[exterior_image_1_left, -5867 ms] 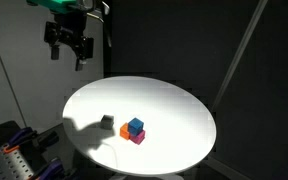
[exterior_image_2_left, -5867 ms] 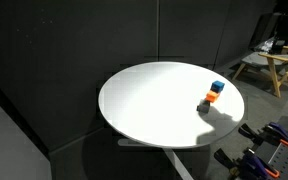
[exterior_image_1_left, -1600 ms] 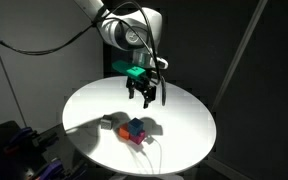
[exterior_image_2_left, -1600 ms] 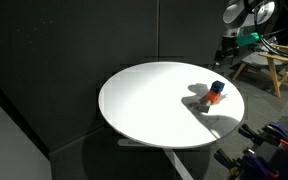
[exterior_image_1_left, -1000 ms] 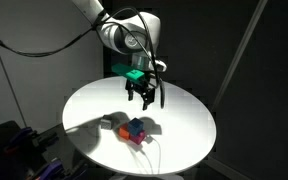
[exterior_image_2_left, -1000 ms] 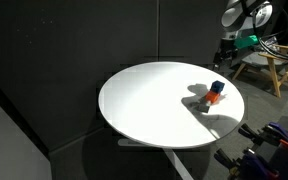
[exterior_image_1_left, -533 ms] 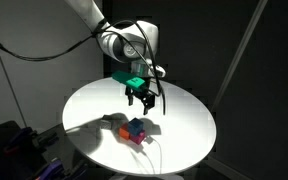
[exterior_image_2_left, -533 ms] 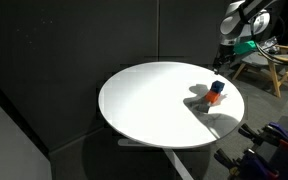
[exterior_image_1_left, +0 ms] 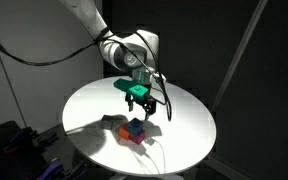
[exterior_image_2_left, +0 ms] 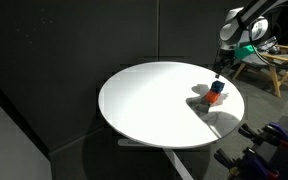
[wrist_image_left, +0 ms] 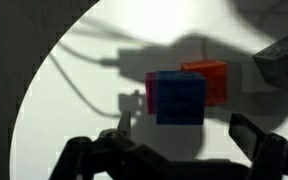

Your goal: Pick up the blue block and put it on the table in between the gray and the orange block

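The blue block (wrist_image_left: 180, 98) sits on top of a pink block (wrist_image_left: 151, 92), with the orange block (wrist_image_left: 210, 80) right beside them and the gray block (wrist_image_left: 280, 60) a little apart. The stack shows on the white round table in both exterior views, the blue block (exterior_image_1_left: 135, 125) (exterior_image_2_left: 216, 87) on top. My gripper (exterior_image_1_left: 144, 106) (wrist_image_left: 182, 142) hangs open just above the blue block, its fingers apart on either side. It holds nothing.
The round white table (exterior_image_1_left: 184, 120) (exterior_image_2_left: 144, 100) has dark curtains behind it. A wooden chair (exterior_image_2_left: 269, 65) is beyond the table. Tool racks (exterior_image_1_left: 14, 150) stand low beside the table edge.
The gripper has come down from high off to one side to just above the stacked blocks, and over the last second it moved slightly lower and closer to the blue block.
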